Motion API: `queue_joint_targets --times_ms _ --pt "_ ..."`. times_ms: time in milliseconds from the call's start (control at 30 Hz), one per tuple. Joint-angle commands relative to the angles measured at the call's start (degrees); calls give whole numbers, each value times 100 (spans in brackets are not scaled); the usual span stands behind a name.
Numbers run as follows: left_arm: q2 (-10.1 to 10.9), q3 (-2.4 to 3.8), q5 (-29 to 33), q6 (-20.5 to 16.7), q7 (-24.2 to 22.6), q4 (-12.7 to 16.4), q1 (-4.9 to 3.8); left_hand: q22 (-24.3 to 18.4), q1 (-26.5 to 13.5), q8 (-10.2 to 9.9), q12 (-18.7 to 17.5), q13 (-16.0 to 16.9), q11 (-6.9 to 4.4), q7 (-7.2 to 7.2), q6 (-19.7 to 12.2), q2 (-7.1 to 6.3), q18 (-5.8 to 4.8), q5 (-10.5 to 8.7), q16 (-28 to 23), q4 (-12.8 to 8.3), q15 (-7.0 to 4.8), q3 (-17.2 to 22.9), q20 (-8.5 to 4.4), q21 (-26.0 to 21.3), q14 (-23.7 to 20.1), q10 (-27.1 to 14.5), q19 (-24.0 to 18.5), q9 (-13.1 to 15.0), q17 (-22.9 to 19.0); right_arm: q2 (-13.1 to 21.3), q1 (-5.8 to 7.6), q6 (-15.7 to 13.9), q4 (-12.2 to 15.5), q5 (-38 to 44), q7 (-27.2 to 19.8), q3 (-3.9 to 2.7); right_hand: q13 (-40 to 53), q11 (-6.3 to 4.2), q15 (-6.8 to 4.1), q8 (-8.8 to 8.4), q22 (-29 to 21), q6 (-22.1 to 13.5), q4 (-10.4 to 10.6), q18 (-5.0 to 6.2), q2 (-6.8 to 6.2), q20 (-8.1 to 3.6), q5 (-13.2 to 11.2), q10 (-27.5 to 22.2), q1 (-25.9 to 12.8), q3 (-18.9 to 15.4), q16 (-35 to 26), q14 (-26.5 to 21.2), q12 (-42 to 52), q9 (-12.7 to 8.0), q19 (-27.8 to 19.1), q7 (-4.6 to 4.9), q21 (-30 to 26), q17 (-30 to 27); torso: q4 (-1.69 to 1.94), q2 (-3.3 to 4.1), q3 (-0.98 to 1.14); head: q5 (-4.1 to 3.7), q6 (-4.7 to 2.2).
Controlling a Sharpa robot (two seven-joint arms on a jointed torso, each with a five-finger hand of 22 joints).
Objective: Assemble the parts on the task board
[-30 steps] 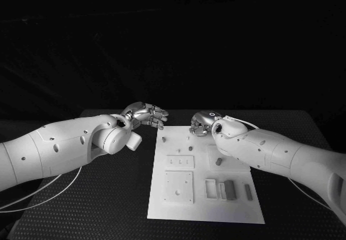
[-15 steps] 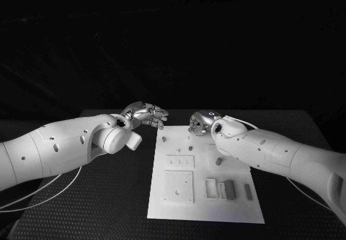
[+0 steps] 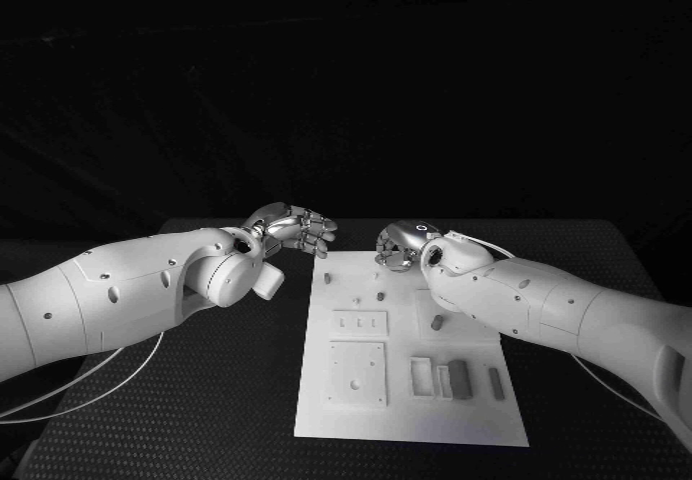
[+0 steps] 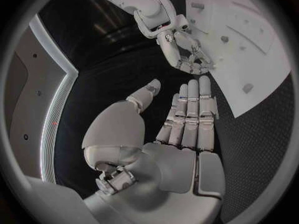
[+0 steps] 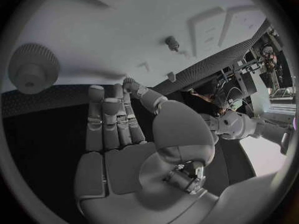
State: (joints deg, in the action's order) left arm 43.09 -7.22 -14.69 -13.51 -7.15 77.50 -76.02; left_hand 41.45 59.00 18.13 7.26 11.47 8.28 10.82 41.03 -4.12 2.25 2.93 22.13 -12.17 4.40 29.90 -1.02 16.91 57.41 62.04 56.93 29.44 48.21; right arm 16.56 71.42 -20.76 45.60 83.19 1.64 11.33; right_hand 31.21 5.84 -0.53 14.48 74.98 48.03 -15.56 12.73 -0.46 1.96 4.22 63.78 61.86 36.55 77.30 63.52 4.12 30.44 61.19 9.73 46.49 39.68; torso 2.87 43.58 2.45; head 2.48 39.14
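Parts (image 3: 459, 377) are seen as small grey blocks lying on the near right of the task board (image 3: 408, 420), beside a shallow box-shaped hollow. One short grey peg (image 3: 379, 296) is stood up near the middle of the board, and another small piece (image 3: 437, 323) is set a little nearer and to the right. The board is a flat white plate laid in the middle of the dark, bumpy tabletop (image 3: 173, 400). A round toothed gear (image 5: 31, 67) is seen lying on the white board at its far end. The left hand (image 3: 293, 230) is held just off the board's far left corner, fingers slightly curled and side by side, with nothing in it. The right hand (image 3: 402, 245) is kept above the board's far edge, fingers curled in and holding nothing.
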Motion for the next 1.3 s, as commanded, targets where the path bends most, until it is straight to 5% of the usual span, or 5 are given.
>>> queue_joint_targets --times_ms 33,400,967,1200,1300 --pt "-11 6 -14 69 -39 5 -9 9 7 -18 -22 10 26 212 -37 -49 121 -11 -41 33 20 -3 -7 -26 39 7 -41 1 11 -21 -1 49 12 -36 -97 0 -77 43 43 -47 112 -83 -44 227 -18 -5 37 -26 41 3 -41 -10 -42 -21 -57 10 -11 6 1 0 2 -7 9" --pt "-10 6 -14 71 -37 6 -9 11 7 -18 -25 12 26 213 -38 -49 121 -11 -46 34 20 -3 -7 -28 40 8 -41 1 16 -20 -1 84 45 -63 -137 0 -253 51 53 -82 112 -169 -73 226 -92 3 36 -84 100 -7 -39 -22 -37 -69 -74 20 -12 4 4 -1 4 -4 16" --pt "-6 6 -14 74 -37 6 -9 14 8 -18 -29 15 26 213 -38 -49 121 -11 -54 35 20 -4 -7 -30 42 10 -40 2 24 -11 0 -73 58 -93 -178 0 -430 11 15 -59 118 -176 -114 227 33 -3 36 -74 371 48 -30 -31 -23 -109 -98 0 0 4 3 -3 4 7 20" --pt "14 6 -14 65 -48 -10 -9 15 8 -18 -31 17 26 213 -38 -49 121 -11 -57 35 20 -4 -7 -31 43 10 -40 2 27 179 57 -391 234 -207 -169 -15 -520 40 44 -52 112 -189 -70 227 -302 13 31 -53 298 -68 -24 -20 -14 -137 -80 17 17 2 -4 -11 1 3 -11" --pt "38 6 -14 85 -85 -29 -9 15 7 -19 -33 18 26 213 -39 -53 121 -11 -59 34 20 -5 -6 -32 44 10 -41 2 29 389 143 -417 542 -360 -227 -151 -555 60 63 -31 106 -160 -24 227 -416 11 34 -28 239 -94 -21 -4 -7 -144 -56 39 19 -1 -14 -15 1 1 -39"
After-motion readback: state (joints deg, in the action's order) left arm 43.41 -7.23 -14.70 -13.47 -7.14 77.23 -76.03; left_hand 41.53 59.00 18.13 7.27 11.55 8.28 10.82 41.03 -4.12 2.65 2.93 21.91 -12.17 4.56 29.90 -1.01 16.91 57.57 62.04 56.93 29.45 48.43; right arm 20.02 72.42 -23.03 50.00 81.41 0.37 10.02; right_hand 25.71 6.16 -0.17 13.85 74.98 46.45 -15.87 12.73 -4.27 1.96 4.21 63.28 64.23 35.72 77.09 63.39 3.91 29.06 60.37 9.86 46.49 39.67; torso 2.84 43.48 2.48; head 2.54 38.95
